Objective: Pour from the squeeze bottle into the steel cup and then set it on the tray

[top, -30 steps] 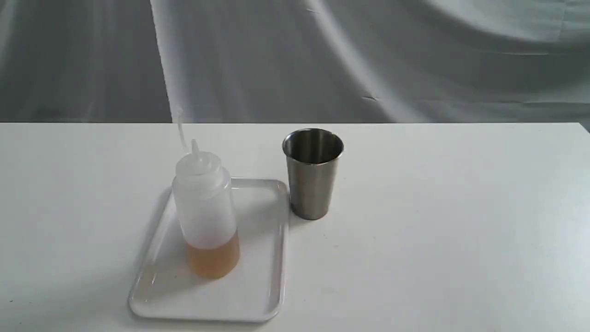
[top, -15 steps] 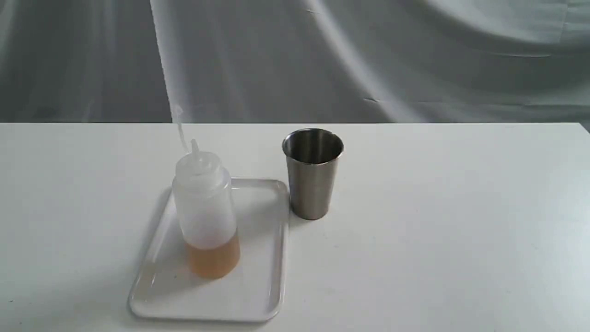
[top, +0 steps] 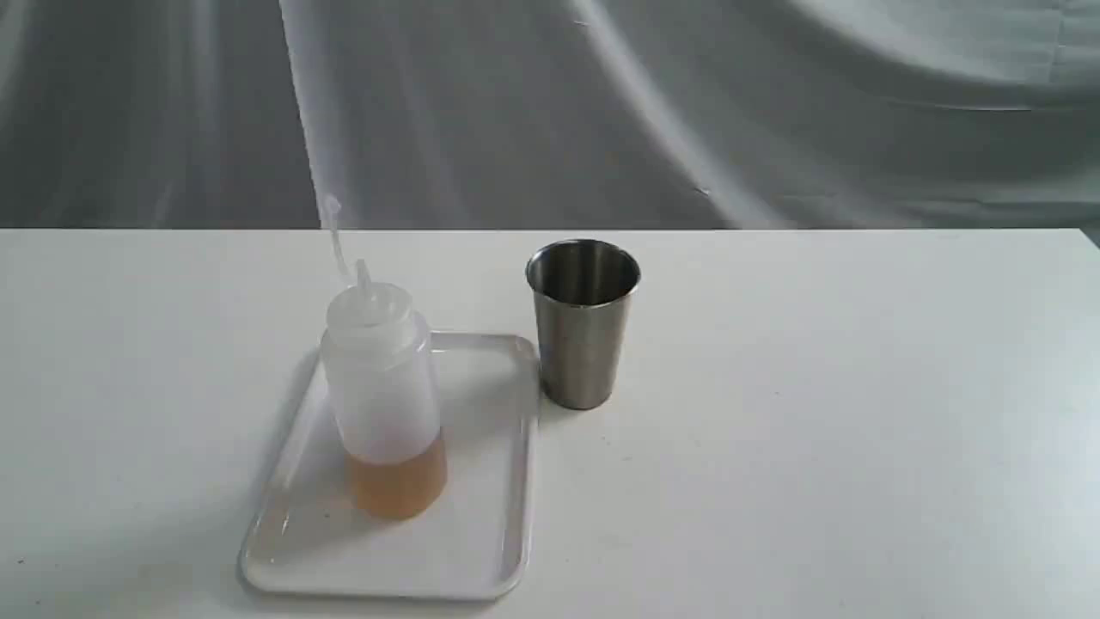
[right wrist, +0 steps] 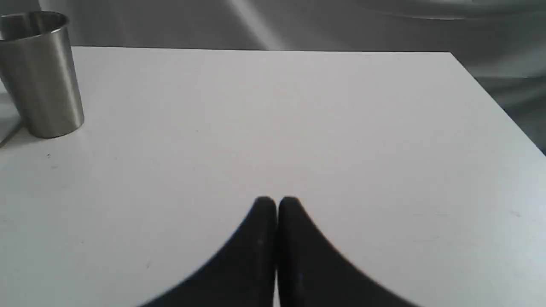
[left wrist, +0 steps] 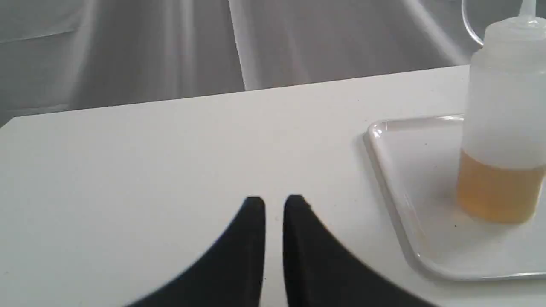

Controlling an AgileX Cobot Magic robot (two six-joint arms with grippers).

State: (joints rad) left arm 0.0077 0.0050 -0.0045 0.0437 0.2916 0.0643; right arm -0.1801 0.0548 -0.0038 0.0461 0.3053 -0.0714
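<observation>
bottle (left wrist: 503, 128) nozzle cropped, cup (right wrist: 40, 72) edge cut

The black left tool (left wrist: 274, 204), fingertips nearly together, hovers over the white worktop (left wrist: 170, 145); nearby, the translucent amber-filled squeeze bottle (left wrist: 503, 128) stands upright on the glossy white tray (left wrist: 396, 170).

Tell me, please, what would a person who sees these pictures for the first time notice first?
Most striking is the squeeze bottle, standing upright on the white tray with amber liquid in its lower part. Just right of the tray, the steel cup stands upright on the white table. Neither arm touches anything: the left gripper and right gripper hang over bare table.
</observation>
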